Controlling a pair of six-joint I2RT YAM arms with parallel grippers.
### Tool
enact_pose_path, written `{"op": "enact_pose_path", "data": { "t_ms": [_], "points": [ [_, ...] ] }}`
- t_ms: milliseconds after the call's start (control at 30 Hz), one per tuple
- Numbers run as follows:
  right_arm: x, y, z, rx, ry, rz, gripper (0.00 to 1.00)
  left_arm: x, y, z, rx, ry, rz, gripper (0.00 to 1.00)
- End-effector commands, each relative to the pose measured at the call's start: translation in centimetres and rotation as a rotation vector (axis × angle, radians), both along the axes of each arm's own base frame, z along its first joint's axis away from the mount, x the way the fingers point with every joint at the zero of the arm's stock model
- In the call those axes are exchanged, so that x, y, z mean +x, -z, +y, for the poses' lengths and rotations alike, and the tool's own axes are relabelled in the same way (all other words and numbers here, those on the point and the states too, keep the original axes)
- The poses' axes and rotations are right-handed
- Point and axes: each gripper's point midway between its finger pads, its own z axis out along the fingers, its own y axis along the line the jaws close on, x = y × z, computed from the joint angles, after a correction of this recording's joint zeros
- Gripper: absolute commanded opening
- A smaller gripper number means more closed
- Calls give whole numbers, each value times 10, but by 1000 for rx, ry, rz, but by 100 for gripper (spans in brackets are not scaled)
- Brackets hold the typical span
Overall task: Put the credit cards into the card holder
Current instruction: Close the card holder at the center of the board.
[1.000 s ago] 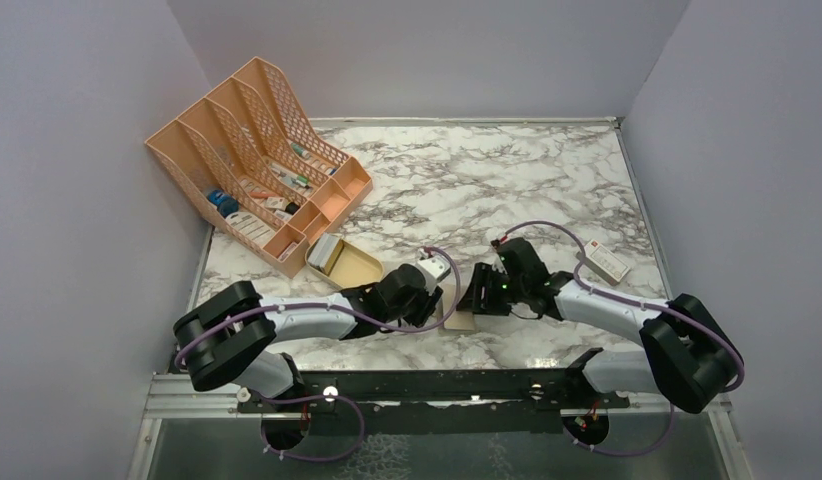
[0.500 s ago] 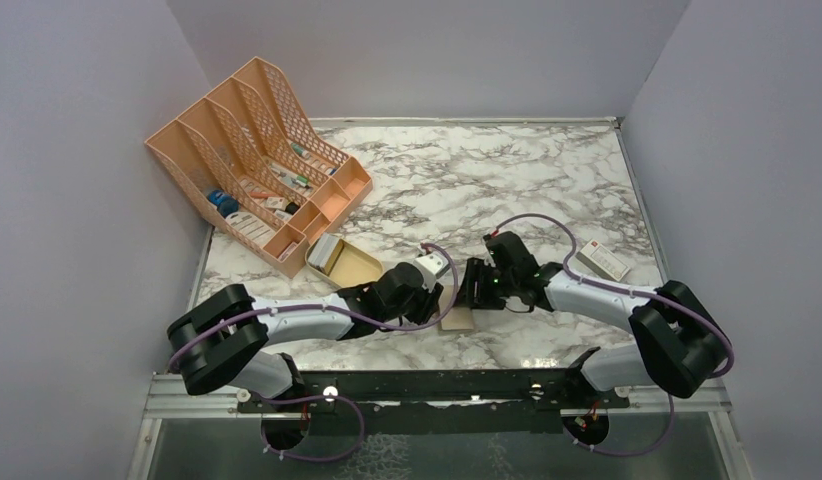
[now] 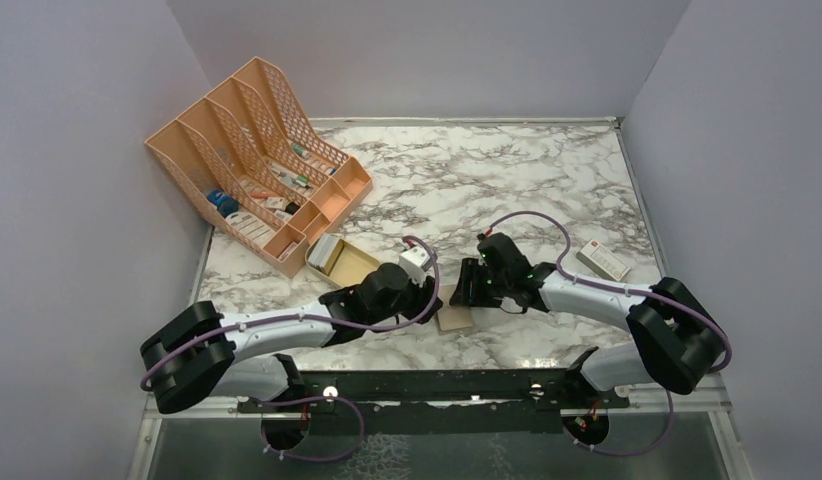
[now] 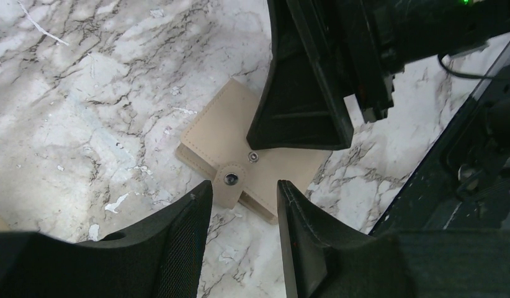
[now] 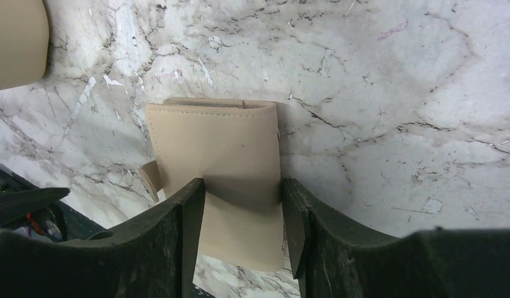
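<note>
Tan, leather-look and folded shut, the small card holder (image 3: pixel 454 318) lies flat near the 6 o'clock edge of the marble-patterned desk (image 3: pixel 507 180), between the two arms. Over the last second the right arm has edged in only slightly from 3 o'clock. Its black two-finger right tool (image 5: pixel 243 183) now sits over the holder's cover, fingers parted, with the cover running beneath them. Nothing is clamped, and I cannot tell whether the tips press down or only hover.

The left arm has drawn back a little toward 8 o'clock, leaving more of the holder showing. The left tool (image 4: pixel 244 187) is released and a touch wider than it was, its fingers to either side of the holder's short strap (image 4: pixel 229 186) with the round snap. That strap pokes out past the edge while a second stud (image 4: pixel 253 157) shows bare on the cover (so the clasp looks undone to me), yet the fold itself is closed.

A pale flat stack (image 3: pixel 324 250), probably the credit cards but too small to be sure, lies at the far end of the shallow beige rectangular dish (image 3: pixel 359 268). It sits at about 10 o'clock from the holder, well apart from both tools. The orange mesh file rack (image 3: pixel 232 100) in the 10 o'clock corner and the white box (image 3: pixel 602 260) with a red mark at 3 o'clock play no part.

I read this as one tool set to pin the holder while the other lifts the flap. The task looks barely begun: the holder must be opened before any card goes in.
</note>
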Motion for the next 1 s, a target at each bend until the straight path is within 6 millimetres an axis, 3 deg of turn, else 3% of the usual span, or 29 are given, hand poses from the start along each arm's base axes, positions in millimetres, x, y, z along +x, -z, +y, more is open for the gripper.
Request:
{"op": "enact_pose_path", "data": {
  "t_ms": [0, 167, 300, 533, 800, 967],
  "points": [
    [-25, 46, -45, -226, 20, 80, 50, 8, -3, 10, -37, -124, 50, 45],
    [-25, 45, -45, -233, 16, 69, 50, 12, 14, 13, 19, -166, 145, 40],
    [-23, 40, -41, -228, 12, 52, 49, 12, 16, 9, -18, -168, 185, 39],
    [-22, 36, -40, -225, 7, 37, 49, 29, 16, 1, -29, -187, 193, 32],
    [-22, 29, -32, -181, -10, 22, 48, 42, 34, 0, 28, -196, 207, 29],
    [-18, 16, -26, -155, -13, 2, 48, 39, 52, -2, 76, -175, 238, 28]
  ]
}}
